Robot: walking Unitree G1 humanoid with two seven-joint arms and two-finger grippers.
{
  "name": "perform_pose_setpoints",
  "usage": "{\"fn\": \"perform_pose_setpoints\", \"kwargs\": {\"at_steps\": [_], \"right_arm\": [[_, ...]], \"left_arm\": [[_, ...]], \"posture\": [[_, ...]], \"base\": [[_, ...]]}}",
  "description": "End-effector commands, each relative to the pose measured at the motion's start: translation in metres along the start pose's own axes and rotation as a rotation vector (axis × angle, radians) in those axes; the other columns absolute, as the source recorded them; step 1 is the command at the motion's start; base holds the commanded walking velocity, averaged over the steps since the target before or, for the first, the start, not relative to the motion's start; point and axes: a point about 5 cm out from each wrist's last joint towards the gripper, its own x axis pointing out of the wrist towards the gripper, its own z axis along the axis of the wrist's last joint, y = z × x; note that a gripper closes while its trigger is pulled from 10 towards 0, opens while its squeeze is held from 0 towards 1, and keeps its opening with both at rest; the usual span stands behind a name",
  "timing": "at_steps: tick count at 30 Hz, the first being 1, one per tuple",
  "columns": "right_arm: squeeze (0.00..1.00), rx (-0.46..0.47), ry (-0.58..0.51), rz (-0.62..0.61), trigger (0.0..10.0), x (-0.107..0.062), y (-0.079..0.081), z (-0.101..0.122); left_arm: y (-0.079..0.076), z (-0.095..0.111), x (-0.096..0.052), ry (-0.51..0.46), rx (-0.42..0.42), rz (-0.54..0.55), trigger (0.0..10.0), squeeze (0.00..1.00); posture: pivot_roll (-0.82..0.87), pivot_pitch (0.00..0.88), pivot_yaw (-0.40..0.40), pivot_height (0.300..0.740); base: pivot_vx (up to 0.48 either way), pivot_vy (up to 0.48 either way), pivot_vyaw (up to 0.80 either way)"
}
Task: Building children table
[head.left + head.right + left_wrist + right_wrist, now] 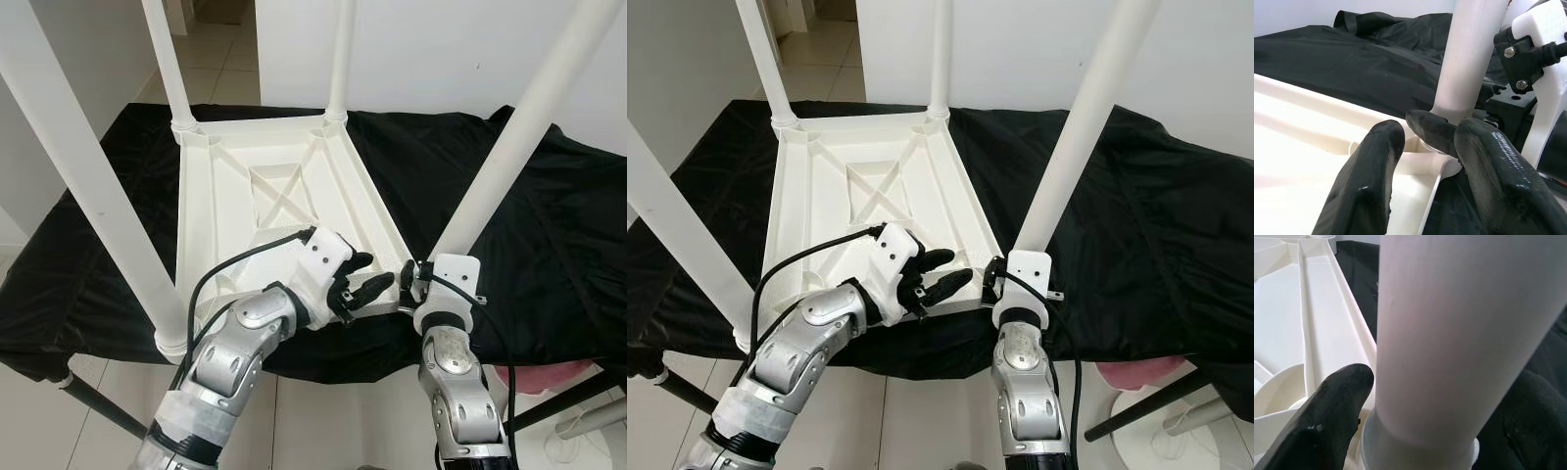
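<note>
A white plastic children's table (284,186) lies upside down on a black cloth (549,225), with its legs pointing up. My right gripper (419,279) is at the near right corner, shut on the base of the near right leg (509,147). In the right wrist view the leg (1449,323) stands between my right gripper's (1444,382) two black fingers, at its socket. My left gripper (375,271) hovers open over the table's near rim, just left of that corner. In the left wrist view my left gripper (1430,132) holds nothing.
The near left leg (88,176) rises close by my left arm. Two far legs (168,59) (341,54) stand at the back corners. A pink object (549,377) and a white stand (1176,431) sit on the tiled floor at the lower right.
</note>
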Motion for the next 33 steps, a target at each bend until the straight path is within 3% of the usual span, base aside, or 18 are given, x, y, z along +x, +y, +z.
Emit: {"fn": "perform_pose_setpoints", "kwargs": {"at_steps": [1,7,16,18,21,24,33], "right_arm": [[0.00,0.020,-0.009,0.020,10.0,-0.001,0.004,0.001],[0.00,0.045,-0.074,0.002,10.0,-0.003,0.004,0.010],[0.00,0.074,-0.167,0.098,10.0,-0.004,0.012,0.020],[0.00,0.161,-0.234,0.184,10.0,-0.007,0.017,0.028],[0.00,0.223,-0.282,0.232,10.0,-0.008,0.020,0.033],[0.00,0.177,-0.235,0.258,10.0,-0.007,0.022,0.024],[0.00,0.200,-0.192,0.241,10.0,-0.004,0.020,0.019]], "left_arm": [[0.002,0.003,-0.001,0.002,0.008,0.010,10.0,0.00],[0.002,0.003,-0.001,0.004,0.010,0.017,10.0,0.00],[0.003,0.004,-0.001,0.006,0.013,0.019,10.0,0.00],[0.003,0.004,0.000,0.004,0.015,0.018,10.0,0.00],[0.002,0.004,0.001,0.004,0.016,0.015,10.0,0.00],[0.003,0.005,0.001,0.002,0.016,0.016,10.0,0.00],[0.003,0.005,0.001,0.003,0.017,0.017,10.0,0.00]], "posture": [[-0.10,0.000,-0.016,0.740],[-0.10,0.000,-0.016,0.740],[-0.09,0.000,-0.017,0.740],[-0.09,0.000,-0.016,0.740],[-0.09,0.000,-0.015,0.740],[-0.09,0.000,-0.016,0.740],[-0.09,0.000,-0.016,0.740]], "base": [[0.000,0.000,0.00],[0.000,0.000,0.00],[0.000,0.000,0.00],[0.000,0.000,0.00],[0.000,0.000,0.00],[0.000,0.000,0.00],[0.000,0.000,0.00]]}}
